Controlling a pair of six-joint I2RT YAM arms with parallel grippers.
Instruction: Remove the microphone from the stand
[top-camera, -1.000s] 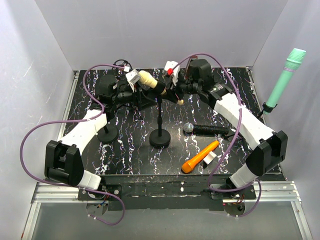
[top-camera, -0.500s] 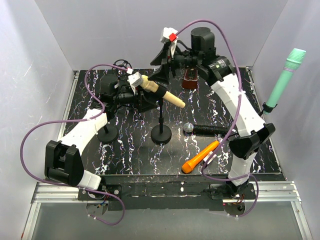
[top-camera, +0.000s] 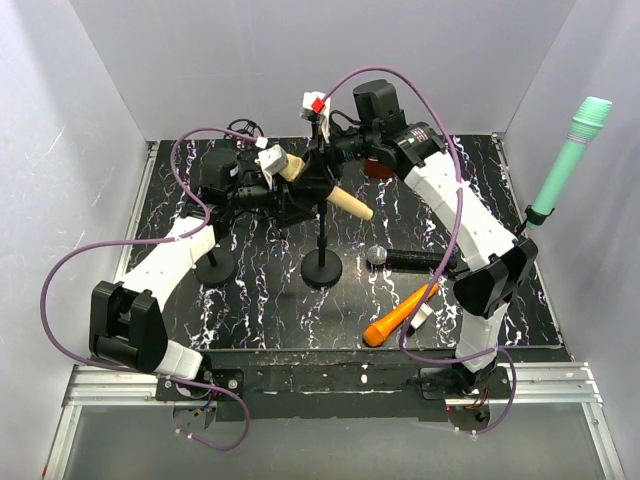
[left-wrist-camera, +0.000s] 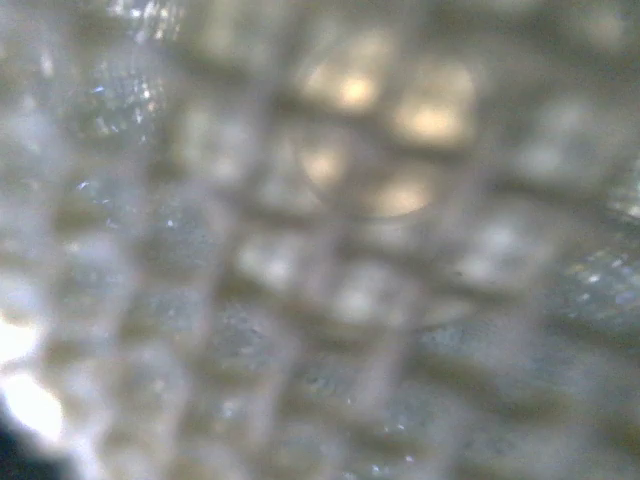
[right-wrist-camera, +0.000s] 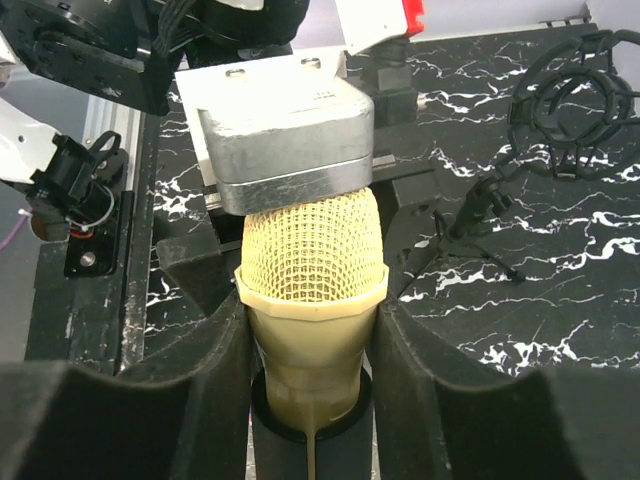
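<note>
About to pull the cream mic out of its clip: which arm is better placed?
Probably right. The right end effector has a finger on each side of the cream microphone, just below the mesh head. The left end effector crowds the head; its grip is unclear.

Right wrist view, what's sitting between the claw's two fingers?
The cream mic. In the right wrist view its collar fills the gap between the right claw's fingers, with the mesh head just above them.
</note>
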